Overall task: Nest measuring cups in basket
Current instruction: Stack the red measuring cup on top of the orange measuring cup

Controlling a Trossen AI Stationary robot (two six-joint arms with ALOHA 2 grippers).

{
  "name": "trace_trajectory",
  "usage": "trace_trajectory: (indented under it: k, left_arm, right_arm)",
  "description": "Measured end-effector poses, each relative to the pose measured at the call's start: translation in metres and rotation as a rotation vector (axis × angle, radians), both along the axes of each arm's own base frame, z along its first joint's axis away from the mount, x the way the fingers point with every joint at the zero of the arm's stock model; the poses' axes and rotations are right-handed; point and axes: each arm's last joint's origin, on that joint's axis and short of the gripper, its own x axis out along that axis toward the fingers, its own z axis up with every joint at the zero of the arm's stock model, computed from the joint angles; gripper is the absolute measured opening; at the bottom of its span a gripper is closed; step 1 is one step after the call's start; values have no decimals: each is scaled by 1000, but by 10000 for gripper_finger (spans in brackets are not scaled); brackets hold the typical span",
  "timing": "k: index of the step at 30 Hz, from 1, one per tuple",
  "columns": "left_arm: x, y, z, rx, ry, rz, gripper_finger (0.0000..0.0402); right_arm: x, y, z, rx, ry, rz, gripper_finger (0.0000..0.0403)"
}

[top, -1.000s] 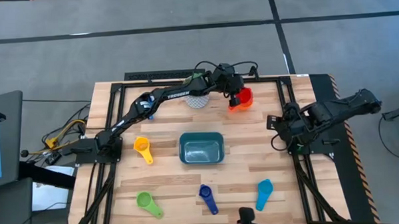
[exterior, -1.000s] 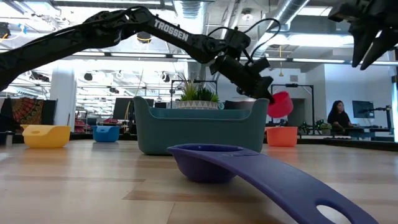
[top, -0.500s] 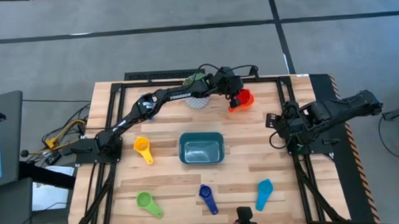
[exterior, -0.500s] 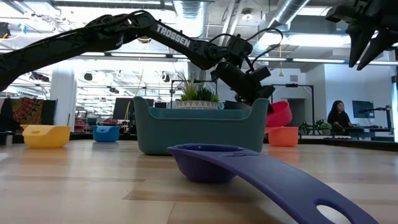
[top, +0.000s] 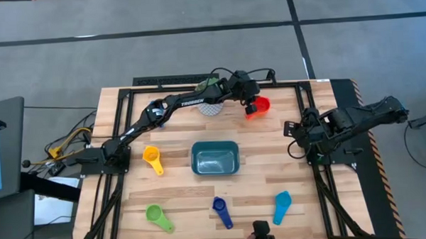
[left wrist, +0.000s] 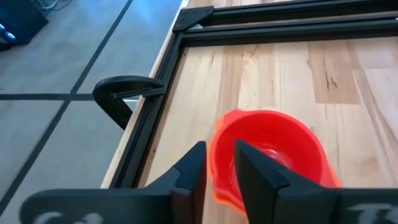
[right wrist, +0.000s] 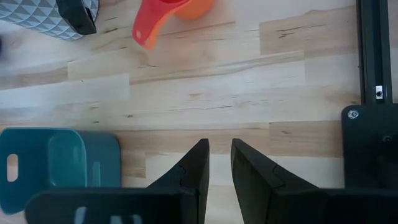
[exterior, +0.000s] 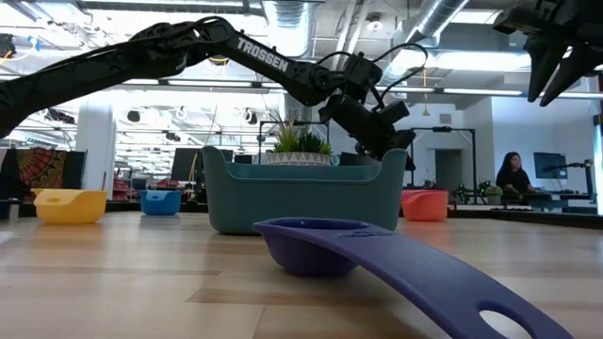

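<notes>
The red cup (left wrist: 267,149) sits nested in the orange cup (right wrist: 199,6) at the far right of the table (top: 271,171). My left gripper (left wrist: 221,158) hovers just over the pair, open, its fingers standing either side of the red cup's near rim; the low view shows it just above them (exterior: 400,141). The teal basket (top: 215,158) stands at mid-table. Yellow (top: 152,158), green (top: 157,215), dark blue (top: 220,208) and light blue (top: 281,204) cups lie loose on the wood. My right gripper (right wrist: 221,155) waits open above the right side.
A white patterned pot with a plant (top: 211,105) stands right beside my left arm at the far edge. A black frame rail (left wrist: 155,124) borders the table beyond the nested cups. A person sits in the room behind (exterior: 513,174).
My left gripper has sunk a little toward the orange cup with the red cup and has let it go. The red cup, hanging tilted from the fingers before, has dropped into the orange cup and now sits upright in it.
</notes>
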Motion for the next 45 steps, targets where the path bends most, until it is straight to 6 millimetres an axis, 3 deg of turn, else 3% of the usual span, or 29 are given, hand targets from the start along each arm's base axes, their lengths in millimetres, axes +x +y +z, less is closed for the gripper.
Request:
trace_trajectory:
  k: [6,13,19,25,30,33,40,45]
  left_arm:
    - [0,1,2,8,-3,27,107]
    - [-4,-4,27,1,13,76,117]
    - [-13,-18,48,-150,26,126,112]
    - [-16,-45,27,-274,225,134,95]
    - [-15,-68,11,-229,346,66,74]
    - [-14,-72,10,-230,358,41,61]
    - [-18,-61,10,-259,350,61,30]
    - [-23,-42,10,-300,324,130,6]
  right_arm:
    - [0,0,0,-1,1,1,92]
    - [0,0,0,-17,17,40,92]
    - [0,0,0,-47,50,111,92]
    - [1,-4,-2,-101,109,182,92]
    - [12,-19,-27,-161,174,197,81]
    - [25,-33,-48,-150,88,220,63]
    - [42,-72,-82,-181,-181,135,17]
    - [44,-90,-101,-157,-236,102,6]
